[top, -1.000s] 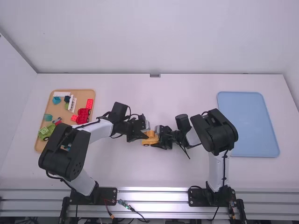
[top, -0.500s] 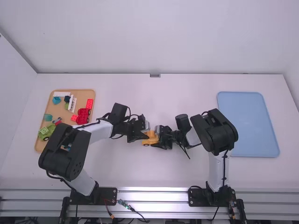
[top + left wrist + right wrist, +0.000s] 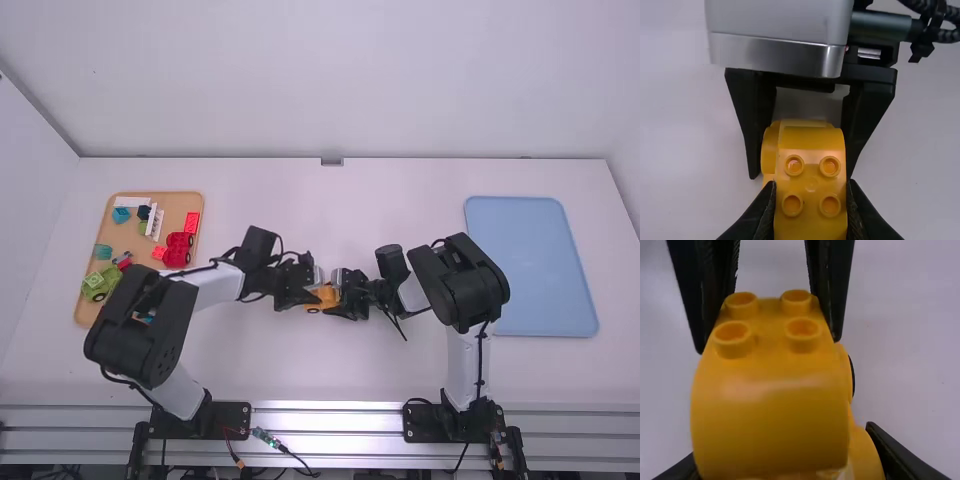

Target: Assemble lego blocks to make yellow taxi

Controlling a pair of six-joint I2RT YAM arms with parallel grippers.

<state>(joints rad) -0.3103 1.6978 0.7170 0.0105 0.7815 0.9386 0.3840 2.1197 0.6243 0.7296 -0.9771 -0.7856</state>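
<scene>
In the high view my left gripper [image 3: 308, 294] and my right gripper [image 3: 338, 298] meet at the table's middle around the yellow vehicle pieces [image 3: 325, 297]. A curved yellow block [image 3: 811, 172] with four studs fills the space between the fingers of my left gripper [image 3: 811, 186], which is shut on it. Behind it, a yellow body [image 3: 769, 155] lies between the right gripper's fingers. The right wrist view has the curved block [image 3: 770, 425] against the yellow body [image 3: 865, 452], a dark wheel [image 3: 852, 376] at its side, and my right gripper [image 3: 782, 442] shut around the body.
On the left lies a wooden tray [image 3: 186, 203] holding a green vehicle [image 3: 98, 283], a red vehicle [image 3: 178, 250], white pieces [image 3: 153, 220] and several small blocks. A blue tray [image 3: 530, 260] sits on the right, behind the right arm.
My left gripper has shifted slightly right, towards the right gripper, and now covers more of the yellow pieces. The right arm has kept still.
</scene>
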